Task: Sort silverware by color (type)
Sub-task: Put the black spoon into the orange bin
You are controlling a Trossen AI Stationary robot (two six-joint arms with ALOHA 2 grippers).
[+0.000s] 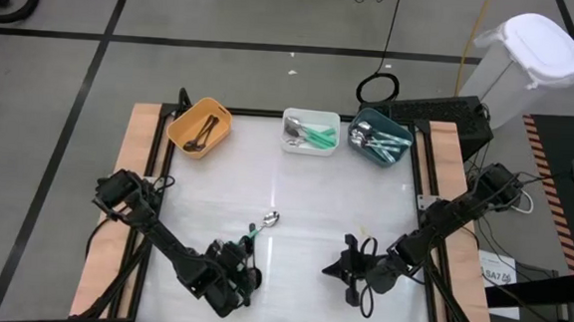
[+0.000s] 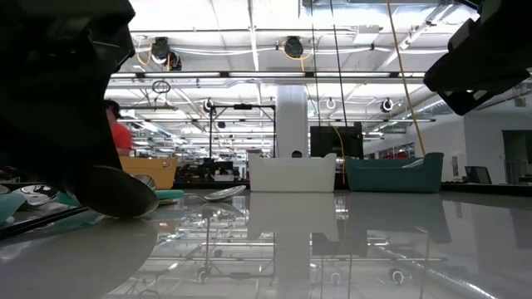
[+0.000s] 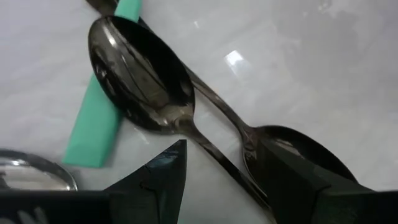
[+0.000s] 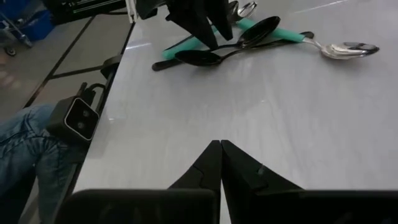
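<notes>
Near the table's front left, two black spoons (image 3: 143, 74) (image 3: 298, 146) lie across a mint-green-handled spoon (image 3: 93, 124). Beside them lies another mint-handled spoon with a shiny bowl (image 1: 271, 218). My left gripper (image 3: 227, 158) is open and points down over this pile. Its fingers stand on either side of one black spoon's handle (image 3: 208, 146); I see no touch. My right gripper (image 4: 221, 144) is shut with nothing in it and hovers over bare table to the right of the pile (image 1: 325, 270).
Three bins stand along the far edge. The orange one (image 1: 200, 126) holds dark spoons, the white one (image 1: 310, 130) mint-handled ones, and the teal one (image 1: 379, 139) silver ones. Bare white tabletop lies between the bins and the arms. A person's jeans-clad leg (image 4: 25, 134) shows beyond the table's edge.
</notes>
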